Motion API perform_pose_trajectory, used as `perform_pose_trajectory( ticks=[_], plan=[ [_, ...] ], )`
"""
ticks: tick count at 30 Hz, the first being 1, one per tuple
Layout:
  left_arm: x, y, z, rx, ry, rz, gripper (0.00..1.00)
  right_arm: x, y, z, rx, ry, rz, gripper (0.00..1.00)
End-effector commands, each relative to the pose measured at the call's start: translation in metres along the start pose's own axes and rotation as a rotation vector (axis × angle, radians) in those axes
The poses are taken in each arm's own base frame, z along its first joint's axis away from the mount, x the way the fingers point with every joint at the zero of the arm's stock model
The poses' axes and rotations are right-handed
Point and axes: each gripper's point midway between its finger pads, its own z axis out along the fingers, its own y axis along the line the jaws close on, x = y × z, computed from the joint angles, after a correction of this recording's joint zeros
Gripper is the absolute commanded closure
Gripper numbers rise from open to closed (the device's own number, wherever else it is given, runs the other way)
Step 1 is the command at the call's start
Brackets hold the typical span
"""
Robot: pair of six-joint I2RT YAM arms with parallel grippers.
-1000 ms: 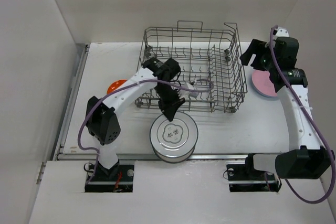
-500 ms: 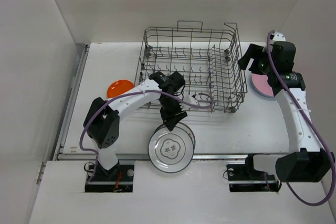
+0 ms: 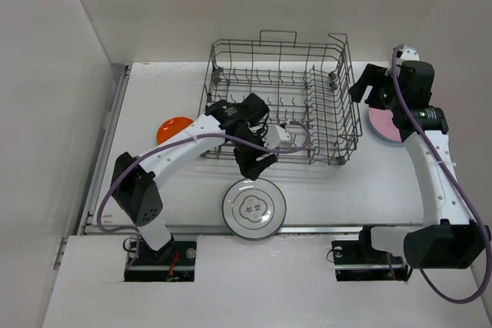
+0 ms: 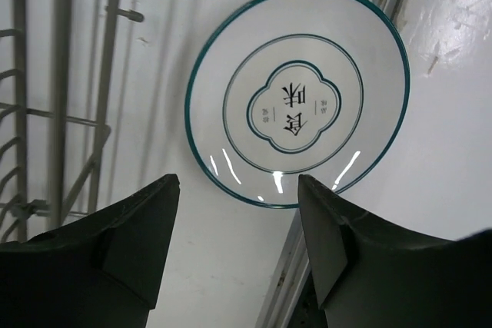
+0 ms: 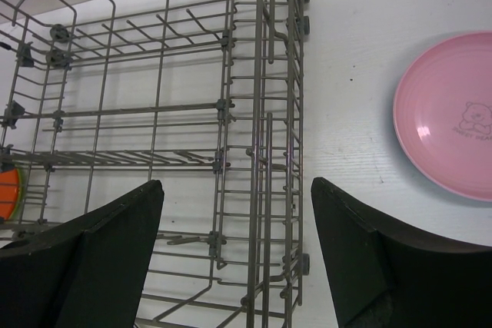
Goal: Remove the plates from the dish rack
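Grey wire, the rack (image 3: 330, 124) stood upright on the desk (image 3: 346, 190), open side up and nothing in it, its broad front turned toward the arms and slightly skewed. In front of the rack a teal-rimmed plate (image 3: 254, 208) lay flat, face up, printed characters in its middle, at the desk's near edge. An orange plate (image 3: 175, 128) lay flat just left of the rack, and a pink plate (image 3: 382, 124) lay flat just right of it. The left jaws stood apart and held nothing, hanging between the rack's front and the teal-rimmed plate (image 4: 297, 96), clear of it. The right jaws stood wide and empty above the rack's right end.
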Motion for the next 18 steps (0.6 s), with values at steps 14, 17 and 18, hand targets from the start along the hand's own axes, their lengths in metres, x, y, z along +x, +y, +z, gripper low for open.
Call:
perform_pose_trajectory(
  ticks=[14, 17, 18],
  plan=[
    [0.026, 0.154, -0.202, -0.906, -0.353, -0.724, 0.03, -0.038, -0.027, -0.026, 0.198, -0.170, 0.002, 0.07],
    [0.097, 0.190, -0.251, -1.011, -0.422, -1.071, 0.01, -0.040, -0.033, -0.035, 0.233, -0.195, 0.004, 0.07],
    [0.118, 0.195, -0.263, -1.034, -0.439, -1.158, 0.00, -0.044, -0.034, -0.041, 0.242, -0.214, 0.006, 0.07]
  ],
)
